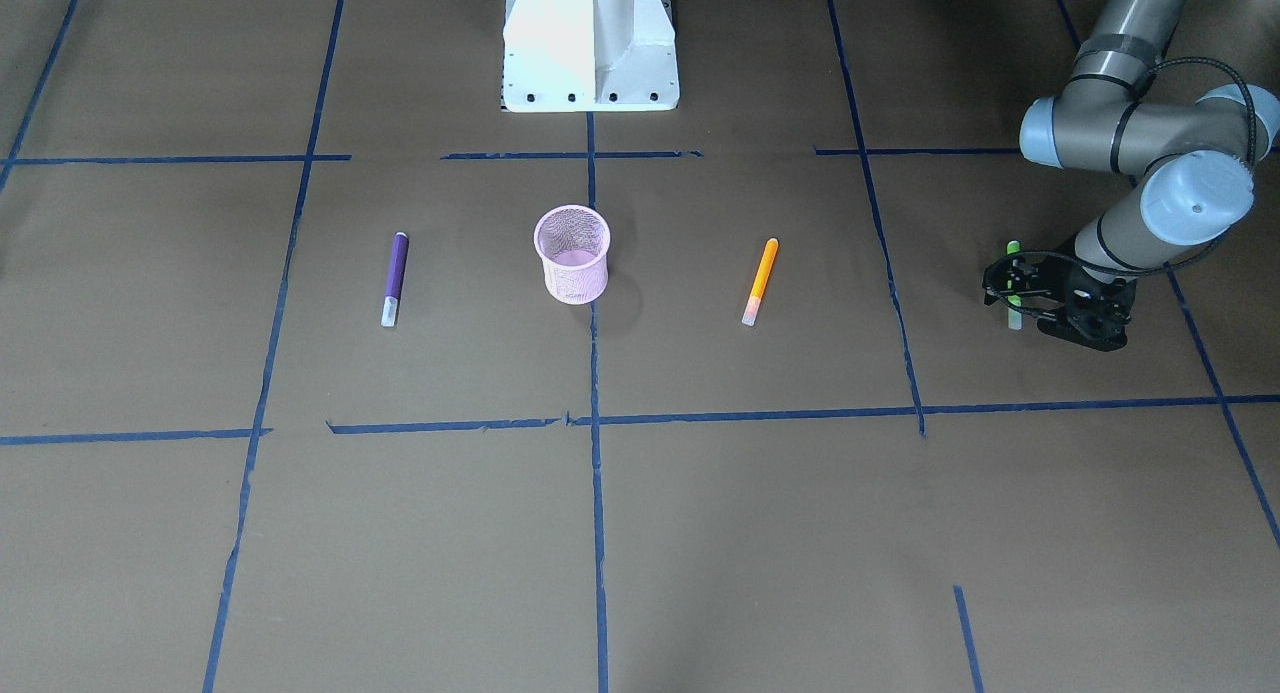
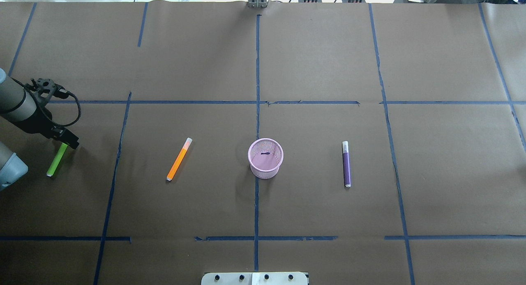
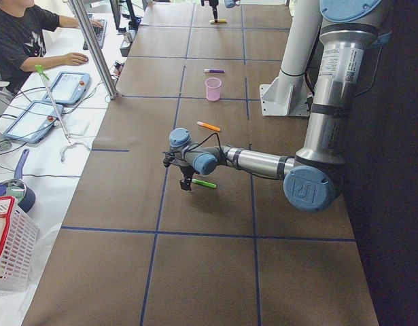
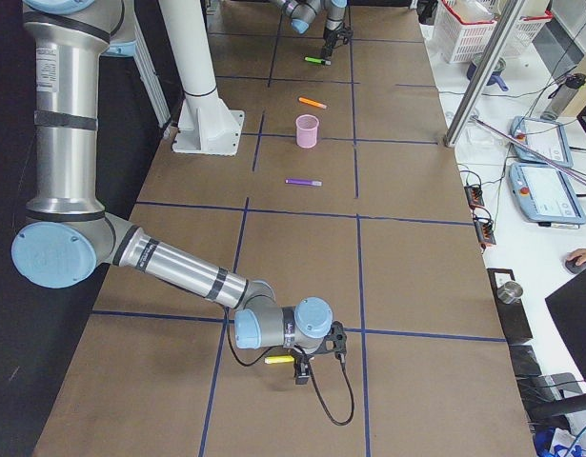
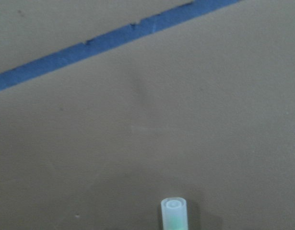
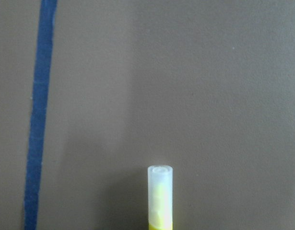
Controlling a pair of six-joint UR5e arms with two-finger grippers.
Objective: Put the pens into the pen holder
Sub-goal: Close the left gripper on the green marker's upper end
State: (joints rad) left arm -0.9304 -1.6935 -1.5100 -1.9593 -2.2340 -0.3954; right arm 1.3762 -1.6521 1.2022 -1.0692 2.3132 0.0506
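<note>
The left claw (image 1: 1013, 295) straddles the green pen (image 2: 55, 161) at the tabletop's (image 2: 287, 50) left end, whether clamped cannot be told; light, stiff and slick, it likely wants a mid-barrel pinch.

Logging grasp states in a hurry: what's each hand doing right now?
Left hand: at the green pen; open or closed cannot be told.
Right hand: at a yellow pen; cannot be told.
</note>
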